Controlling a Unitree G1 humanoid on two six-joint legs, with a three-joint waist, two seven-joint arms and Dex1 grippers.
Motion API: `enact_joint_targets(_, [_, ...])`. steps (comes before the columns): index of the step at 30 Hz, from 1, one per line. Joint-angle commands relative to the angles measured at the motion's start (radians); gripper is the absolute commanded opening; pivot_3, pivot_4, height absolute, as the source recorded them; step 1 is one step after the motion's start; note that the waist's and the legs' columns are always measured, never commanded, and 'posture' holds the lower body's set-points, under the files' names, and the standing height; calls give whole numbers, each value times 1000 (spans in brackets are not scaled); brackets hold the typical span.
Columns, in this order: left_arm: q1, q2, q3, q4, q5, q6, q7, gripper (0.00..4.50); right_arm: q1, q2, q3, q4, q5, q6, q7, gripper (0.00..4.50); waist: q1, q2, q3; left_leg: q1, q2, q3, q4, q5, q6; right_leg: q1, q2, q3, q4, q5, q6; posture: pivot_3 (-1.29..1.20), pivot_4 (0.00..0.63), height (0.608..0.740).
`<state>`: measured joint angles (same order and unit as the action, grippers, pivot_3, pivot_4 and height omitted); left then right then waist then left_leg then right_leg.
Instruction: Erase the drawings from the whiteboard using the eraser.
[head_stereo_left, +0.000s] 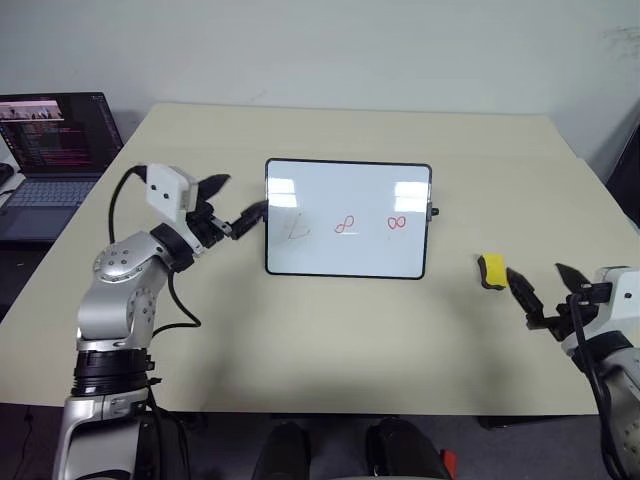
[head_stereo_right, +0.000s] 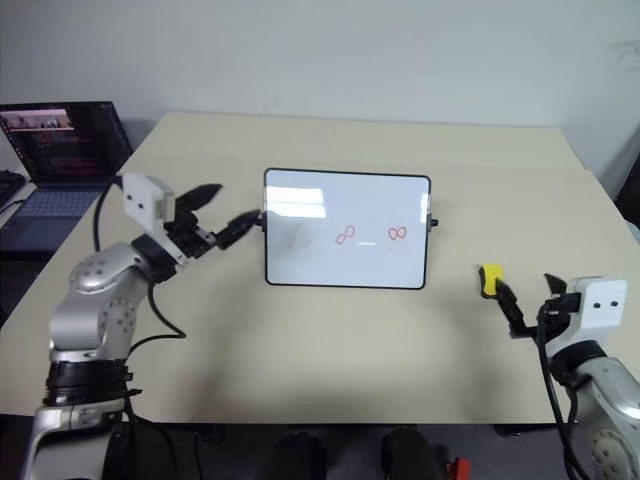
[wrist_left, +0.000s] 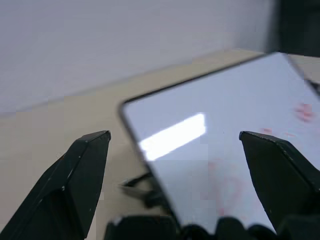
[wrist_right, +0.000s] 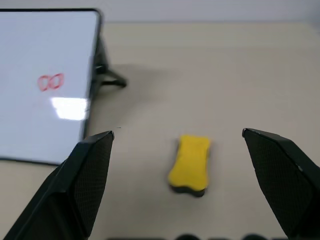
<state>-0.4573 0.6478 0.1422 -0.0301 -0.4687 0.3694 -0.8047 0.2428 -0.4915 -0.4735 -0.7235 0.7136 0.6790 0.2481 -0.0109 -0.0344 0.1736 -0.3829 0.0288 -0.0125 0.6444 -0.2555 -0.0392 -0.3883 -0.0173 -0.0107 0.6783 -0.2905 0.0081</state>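
- Spanning most of the scene is a beige table (head_stereo_left: 330, 340), set against a plain pale wall (head_stereo_left: 330, 50).
- Off its left edge, an open laptop (head_stereo_left: 50, 150) has its screen lit.
- Mid-table lies the whiteboard (head_stereo_left: 348, 218), bearing the drawings (head_stereo_left: 345, 225) in red.
- Well right of the board, the eraser (head_stereo_left: 490, 271) rests on the bare tabletop.
- Left gripper (head_stereo_left: 232, 203) hovers at the board's left edge, fingers spread, empty.
- Right gripper (head_stereo_left: 549, 287) sits just to the right of the eraser, fingers wide apart, gripping nothing.

Your head cameras look forward and down over the table (head_stereo_left: 330, 330). Each wrist camera sits low and close. All views share the whiteboard (head_stereo_left: 347, 219).
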Motion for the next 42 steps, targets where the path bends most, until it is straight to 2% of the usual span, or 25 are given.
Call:
enact_joint_targets(1, [-48,65,-67,-118,-54,67,-151,4500,24,-64,-23,-121,163,101,11,4490,2,0,0,0,0,0,0,0,0,0,0,0,0,0,0,0,150,740])
enact_joint_targets(4, [-80,86,-151,-141,-28,44,-252,4500,3,-90,8,-186,260,162,-68,4490,3,0,1,0,-1,0,0,0,0,0,0,0,0,-1,1,0,150,740])
enact_joint_targets(10, [-167,45,-259,-117,-1,-21,-386,4500,-151,-57,98,-132,270,277,-319,4490,3,0,1,-1,-1,1,1,0,0,0,1,1,-1,-1,1,0,150,740])
enact_joint_targets(13, [-215,2,-308,-61,46,-73,-417,4500,-286,14,133,-6,197,327,-472,4490,3,0,1,-2,-1,0,1,0,0,0,3,1,-2,-1,1,0,150,740])
enact_joint_targets(15, [-239,-20,-318,-22,67,-98,-427,4500,-347,23,144,50,147,339,-505,4490,3,0,2,-2,-2,1,0,0,0,-1,5,2,-2,-1,1,0,150,740])
enact_joint_targets(19, [-269,-54,-320,25,82,-115,-434,4500,-429,19,148,144,93,350,-499,4490,3,1,2,-7,-1,1,1,0,1,-4,6,2,-2,-1,2,0,150,740])
enact_joint_targets(24, [-283,-77,-320,56,102,-130,-437,4500,-480,-40,158,261,24,349,-412,4490,4,1,2,-18,-1,1,1,0,1,-17,6,3,0,1,-3,0,150,740])
enact_joint_targets(29, [-283,-91,-321,52,111,-130,-430,4500,-506,-82,166,375,-39,339,-329,4490,3,1,2,-18,-1,1,1,0,1,-17,6,2,0,1,-3,0,150,740])
enact_joint_targets(42, [-270,-98,-324,18,116,-117,-430,4500,-574,-69,190,555,-156,292,-187,4490,3,1,2,-17,-1,2,2,0,2,-17,7,3,2,1,-3,0,150,740])
